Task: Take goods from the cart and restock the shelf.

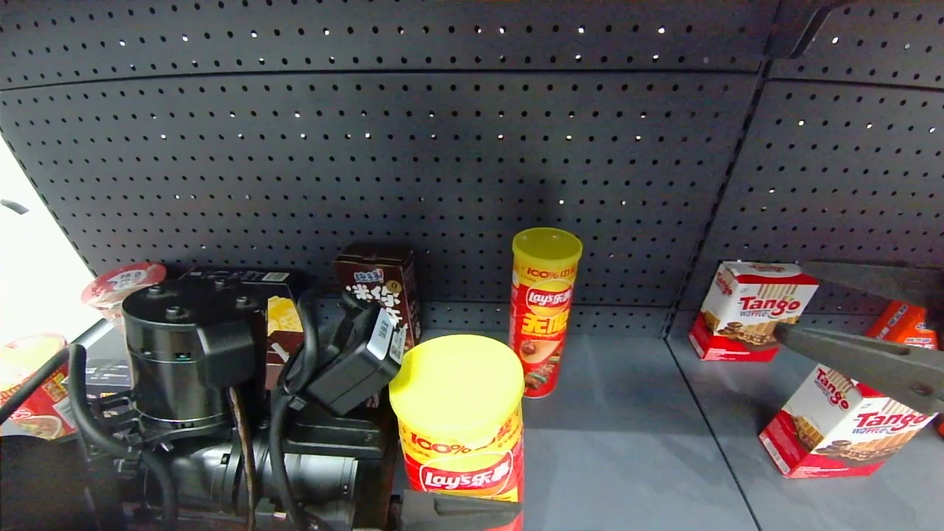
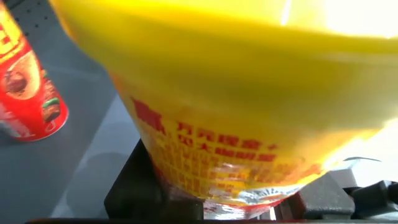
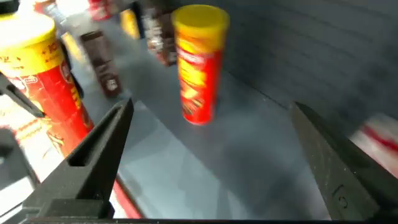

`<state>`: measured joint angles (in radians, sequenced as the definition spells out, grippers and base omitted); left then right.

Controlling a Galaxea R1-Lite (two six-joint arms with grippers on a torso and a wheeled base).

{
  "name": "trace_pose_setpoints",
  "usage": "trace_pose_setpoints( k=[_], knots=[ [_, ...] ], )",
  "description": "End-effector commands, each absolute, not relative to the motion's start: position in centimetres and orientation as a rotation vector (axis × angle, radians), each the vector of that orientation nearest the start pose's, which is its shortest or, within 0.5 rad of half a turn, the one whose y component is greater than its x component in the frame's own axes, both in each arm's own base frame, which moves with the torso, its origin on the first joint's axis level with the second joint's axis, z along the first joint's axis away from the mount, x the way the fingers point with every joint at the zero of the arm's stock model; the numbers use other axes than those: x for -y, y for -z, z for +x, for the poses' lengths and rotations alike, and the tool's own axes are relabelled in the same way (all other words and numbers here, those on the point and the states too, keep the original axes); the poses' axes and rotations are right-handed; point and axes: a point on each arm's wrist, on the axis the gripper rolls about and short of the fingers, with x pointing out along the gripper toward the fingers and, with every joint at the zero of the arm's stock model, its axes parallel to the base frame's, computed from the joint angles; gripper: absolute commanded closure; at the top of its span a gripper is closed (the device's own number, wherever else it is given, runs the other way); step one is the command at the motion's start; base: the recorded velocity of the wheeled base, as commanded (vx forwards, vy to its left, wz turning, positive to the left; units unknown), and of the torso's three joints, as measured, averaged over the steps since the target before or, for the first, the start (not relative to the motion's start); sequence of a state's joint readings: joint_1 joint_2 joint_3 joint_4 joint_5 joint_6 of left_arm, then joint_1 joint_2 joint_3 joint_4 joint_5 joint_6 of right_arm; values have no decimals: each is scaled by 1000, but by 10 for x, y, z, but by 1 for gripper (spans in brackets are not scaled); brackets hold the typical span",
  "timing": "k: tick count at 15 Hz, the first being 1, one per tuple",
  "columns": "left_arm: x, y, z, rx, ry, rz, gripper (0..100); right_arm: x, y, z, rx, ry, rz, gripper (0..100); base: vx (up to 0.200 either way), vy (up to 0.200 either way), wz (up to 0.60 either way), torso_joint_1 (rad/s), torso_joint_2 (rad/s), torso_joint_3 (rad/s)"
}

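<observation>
Yellow-lidded and red-walled, the can [image 1: 457,413] is pinched around the middle of its body between the jaws of the left gripper [image 2: 239,202]. It is upright, with its lid well above them. Whether its base touches the shelf [image 1: 627,442] I cannot tell.

The step in hand looks like setting it down. A second can [image 1: 544,310] already stands beyond these jaws and a little to their right, near the pegboard [image 1: 442,147]. To do it well, I would carry the can forward level and lower it flat beside its twin without touching it. The jaws should part only once the base bears fully, since a tall can released on a tilt is likely to topple. Gripped around its middle, it may sway at the top, so slow travel suits.

The right gripper [image 3: 211,106] hangs with jaws spread wide and nothing between them. The second can is ahead of their gap.

Open room lies right of the left jaws, on the bare shelf between the 2 cans and the seam [image 1: 708,428]. I would keep the base off that seam. Past it, close by the right jaws, sit the back wafer box [image 1: 752,302] and the front wafer box [image 1: 848,428]. Left of the left jaws it is tighter: a brown carton [image 1: 380,291] stands near, and cups [image 1: 122,284] lie farther out.
</observation>
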<state>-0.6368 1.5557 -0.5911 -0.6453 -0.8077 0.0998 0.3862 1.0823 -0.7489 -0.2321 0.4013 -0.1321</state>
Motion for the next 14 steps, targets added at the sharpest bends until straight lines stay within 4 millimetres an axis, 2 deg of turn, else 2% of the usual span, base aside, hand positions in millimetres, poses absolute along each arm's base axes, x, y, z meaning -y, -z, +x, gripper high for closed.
trace_pose_setpoints(
  k=[1, 8, 14],
  knots=[
    [157, -172, 189, -265, 1440, 50, 100, -91, -254, 177, -134, -870, -176, 0, 0, 0, 0, 0, 0, 0],
    [156, -174, 188, -255, 1443, 50, 100, -118, -248, 223, -119, -966, -253, 0, 0, 0, 0, 0, 0, 0],
    [158, -176, 187, -249, 1455, 50, 100, -139, -230, 254, -105, -1123, -232, 0, 0, 0, 0, 0, 0, 0]
  ],
)
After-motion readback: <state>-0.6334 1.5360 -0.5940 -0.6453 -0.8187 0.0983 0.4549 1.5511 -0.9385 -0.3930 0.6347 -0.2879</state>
